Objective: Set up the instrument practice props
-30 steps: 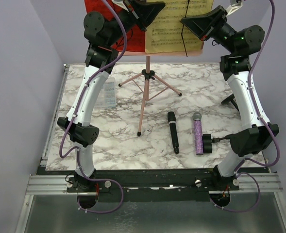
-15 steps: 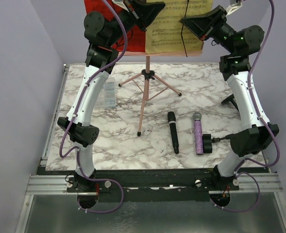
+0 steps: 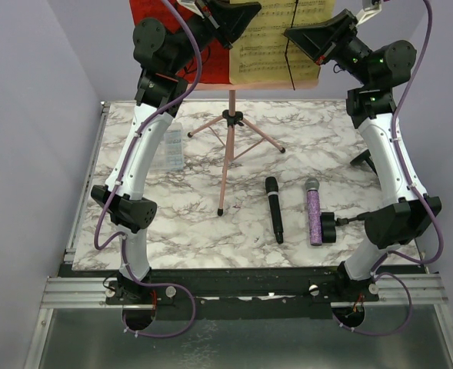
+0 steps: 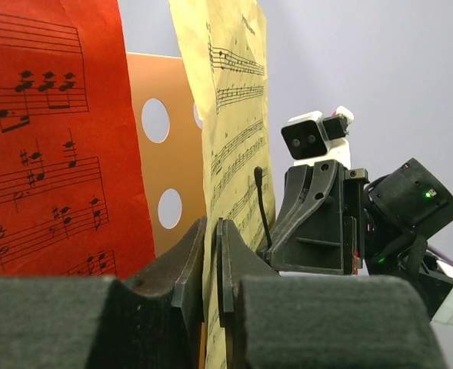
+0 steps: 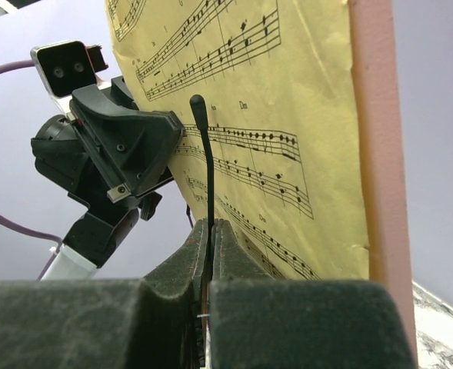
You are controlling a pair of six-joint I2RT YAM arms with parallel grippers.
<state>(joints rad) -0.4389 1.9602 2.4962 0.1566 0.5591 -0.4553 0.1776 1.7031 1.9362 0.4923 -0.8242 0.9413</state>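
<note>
Clear plastic box [image 3: 172,147] lies left, beside the left arm. Behind it the red sheet [image 4: 49,192] and yellow sheet [image 3: 276,54] stand on the pink rack [image 3: 227,154]. Both arms reach high. The left gripper [image 4: 212,231] has its fingers slightly apart around the yellow sheet's edge. The right gripper [image 5: 211,231] is clamped on a thin black rod [image 5: 203,161] crossing that page. The black microphone [image 3: 274,209], purple microphone [image 3: 314,211] and a holder [image 3: 328,228] lie on the white marble table [image 3: 195,215], with lilac walls [image 3: 34,115] around.

Left hand [image 4: 212,231] fingers barely apart astride yellow sheet [image 4: 228,100]; red sheet [image 4: 49,154] left.
</note>
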